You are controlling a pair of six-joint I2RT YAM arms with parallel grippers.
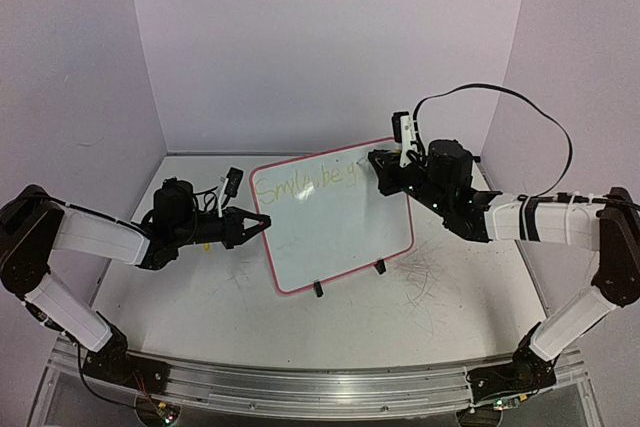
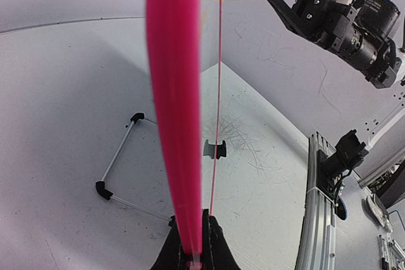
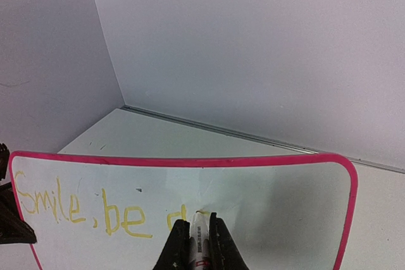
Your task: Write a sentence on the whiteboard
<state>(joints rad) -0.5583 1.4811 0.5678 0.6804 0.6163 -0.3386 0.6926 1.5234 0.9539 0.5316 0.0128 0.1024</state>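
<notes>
Top external view: the whiteboard (image 1: 340, 222) stands mid-table on its two black clip feet (image 1: 317, 289), leaning back a little, with its pink-red frame turned slightly off square to the arms. The table (image 1: 200, 297) shows grey scuff marks (image 1: 430, 267) just right of the board.

Left gripper (image 1: 262, 222) comes in from the left and meets the board's left edge about halfway up. In the left wrist view the fingers (image 2: 212, 251) are pressed in on the pink frame, which runs straight up the middle of the picture, edge-on. Pinching the frame, no gap visible. One foot (image 2: 218, 149) shows further along the board's bottom edge. A thin wire piece with black end caps (image 2: 120, 167) sits on the table to the left of the frame in that view.

Right gripper (image 1: 378, 162) reaches over the board's upper right part. In the right wrist view its fingers (image 3: 180, 241) are closed on a marker (image 3: 200, 235) with a white barrel, tip against the white surface.

The sentence (image 3: 82, 210) runs along the top of the board in yellow-green strokes. It reads "Smile, be", then the start of another word, partly hidden behind the marker, so those letters cannot be read for sure. The right gripper's tip sits at the end of the line. Same writing is faint but visible from above (image 1: 305, 185).
</notes>
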